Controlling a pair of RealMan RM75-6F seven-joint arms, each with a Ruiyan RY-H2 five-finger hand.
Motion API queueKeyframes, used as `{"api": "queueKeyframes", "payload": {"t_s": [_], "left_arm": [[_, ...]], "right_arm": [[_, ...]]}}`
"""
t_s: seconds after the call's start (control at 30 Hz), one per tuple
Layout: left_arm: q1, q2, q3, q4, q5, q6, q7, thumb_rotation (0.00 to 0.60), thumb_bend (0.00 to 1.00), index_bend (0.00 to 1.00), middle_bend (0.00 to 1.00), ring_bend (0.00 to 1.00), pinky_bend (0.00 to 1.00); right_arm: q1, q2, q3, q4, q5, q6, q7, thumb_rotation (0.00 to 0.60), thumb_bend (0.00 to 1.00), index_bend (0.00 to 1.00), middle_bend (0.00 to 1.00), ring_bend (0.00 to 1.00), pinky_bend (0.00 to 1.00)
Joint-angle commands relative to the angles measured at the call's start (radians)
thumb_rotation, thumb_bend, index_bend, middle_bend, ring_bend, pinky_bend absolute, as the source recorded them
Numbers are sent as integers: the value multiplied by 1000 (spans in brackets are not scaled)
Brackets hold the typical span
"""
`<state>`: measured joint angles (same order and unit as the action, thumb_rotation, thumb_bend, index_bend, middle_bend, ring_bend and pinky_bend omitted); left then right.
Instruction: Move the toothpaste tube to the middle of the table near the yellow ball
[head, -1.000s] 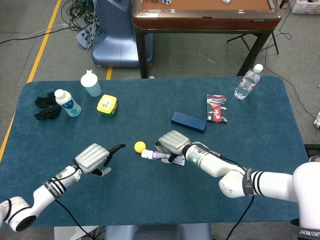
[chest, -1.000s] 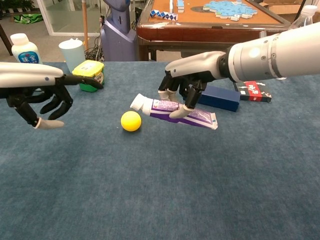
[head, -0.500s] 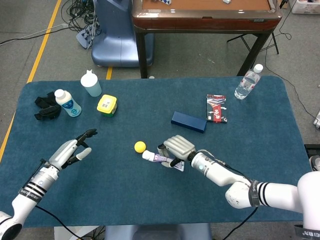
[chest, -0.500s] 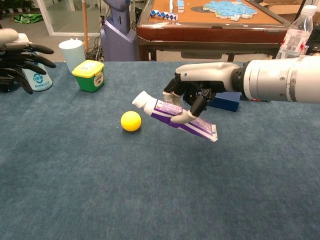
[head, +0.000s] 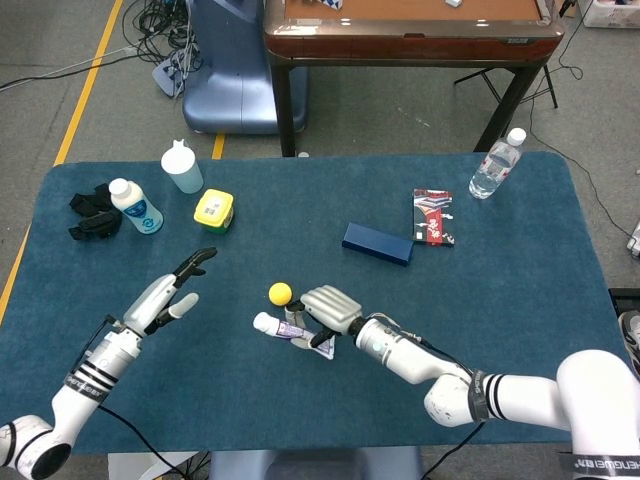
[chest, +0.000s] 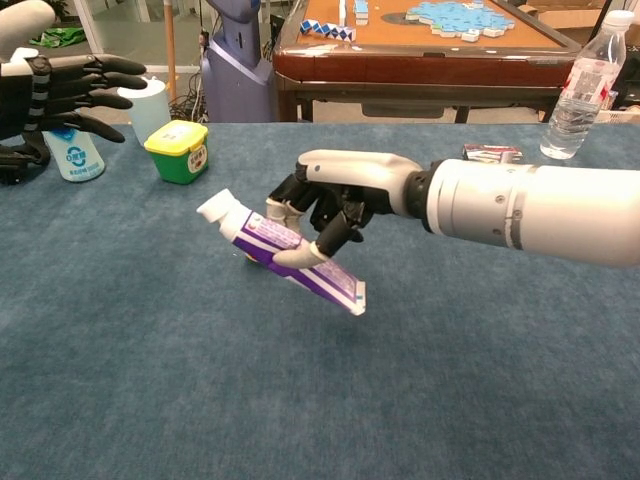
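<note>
Toothpaste tube (chest: 283, 253) pinched in right hand (chest: 335, 205), tilted above blue table (head: 500, 290), just near of yellow ball (head: 280, 293). Left hand (head: 170, 293) empty, fingers spread, left. Bare cloth near edge; wooden table (head: 410, 25) beyond.

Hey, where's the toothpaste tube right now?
The toothpaste tube is in the right hand, near the table's middle in the head view, just below the yellow ball. In the chest view it tilts, cap up-left.
</note>
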<state>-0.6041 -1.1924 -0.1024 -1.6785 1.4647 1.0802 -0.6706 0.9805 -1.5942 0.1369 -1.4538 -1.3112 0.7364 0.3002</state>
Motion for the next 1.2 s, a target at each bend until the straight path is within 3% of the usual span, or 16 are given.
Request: {"api": "queueKeyframes", "payload": {"t_s": [0.03,0.43,1.2], "left_arm": [[-11,-38,-17,26,7,10,12,0,30,0,0,0,110],[-29,-159,-23,137,72,60,-6,0,14,0,0,0,76],[-60,-288,8,255,160,126,-45,0,9,0,0,0,57]], "right_arm": [[9,-56,18,49,-28,-1,40,600,969,999,891,837,778],[39,-149,55,126,-67,-13,135,600,969,1000,894,842,783],[49,-180,78,162,-93,-3,221,600,970,1000,898,843,783]]}}
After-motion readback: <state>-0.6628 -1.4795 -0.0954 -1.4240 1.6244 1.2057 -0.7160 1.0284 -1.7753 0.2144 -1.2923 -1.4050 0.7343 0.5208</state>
